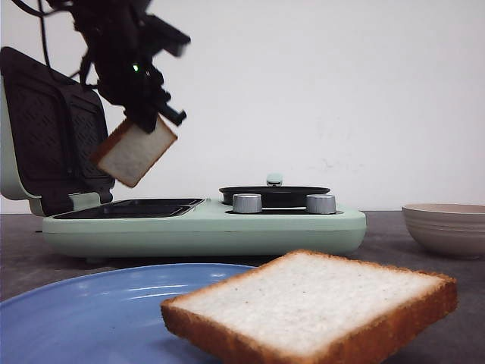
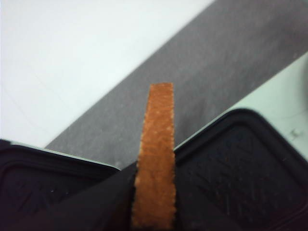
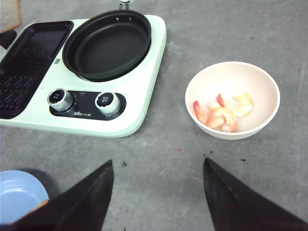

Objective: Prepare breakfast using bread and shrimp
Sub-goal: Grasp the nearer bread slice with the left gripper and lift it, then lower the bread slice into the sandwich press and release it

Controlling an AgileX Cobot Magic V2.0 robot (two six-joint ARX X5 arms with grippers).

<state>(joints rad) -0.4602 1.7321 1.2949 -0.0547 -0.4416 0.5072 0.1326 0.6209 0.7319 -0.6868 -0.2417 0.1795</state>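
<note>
Golden-crusted bread slice [image 1: 135, 153] hangs tilted above the sandwich plate [image 1: 132, 208], clamped at one corner by the left gripper [image 1: 142, 115]; so shallow a hold could let it slip or land crooked. The right gripper [image 3: 156, 192] stands spread over bare table, shrimp [image 3: 219, 114] in the bowl [image 3: 269, 94] to the right, the second slice [image 1: 314, 309] on the near blue plate [image 1: 76, 315].

Two slices of bread: one held slice [image 1: 134, 152] up in the air, one near slice [image 1: 314, 303] on the single blue plate [image 1: 91, 315]. One bowl [image 3: 233, 100] with three shrimp [image 3: 222, 112]. One cooker [image 3: 84, 72], two knobs [image 3: 61, 97], one round pan [image 3: 107, 44].
</note>
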